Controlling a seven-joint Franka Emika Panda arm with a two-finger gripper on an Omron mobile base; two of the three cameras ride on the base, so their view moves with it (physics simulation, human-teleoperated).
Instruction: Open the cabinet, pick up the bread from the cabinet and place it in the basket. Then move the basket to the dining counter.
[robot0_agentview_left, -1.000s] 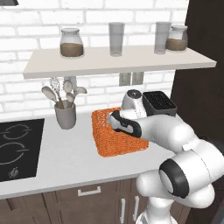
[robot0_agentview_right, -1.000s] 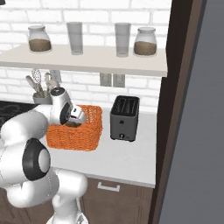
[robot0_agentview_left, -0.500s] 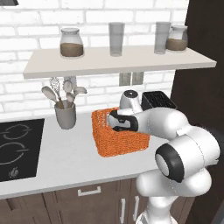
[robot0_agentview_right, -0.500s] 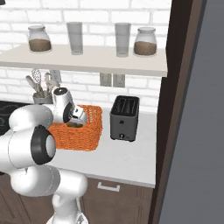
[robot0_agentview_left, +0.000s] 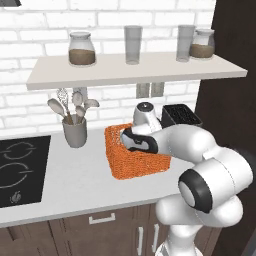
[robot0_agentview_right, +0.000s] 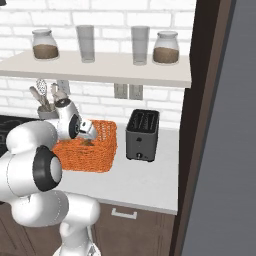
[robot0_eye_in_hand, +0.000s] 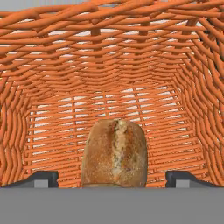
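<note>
On the grey-white worktop (robot0_agentview_left: 60, 175), from left to right: black hob (robot0_agentview_left: 20, 170), grey utensil holder (robot0_agentview_left: 75, 132), orange basket (robot0_agentview_left: 131, 161), dark toaster (robot0_agentview_right: 142, 135). The hand reaches down into the basket from its right side. In the hand view the gripper (robot0_eye_in_hand: 113, 178) has its fingertips (robot0_eye_in_hand: 41, 178) spread wide, each well clear of the bread (robot0_eye_in_hand: 114, 153). The bread is above the basket floor, centred between the tips, with the woven far wall beyond it.
</note>
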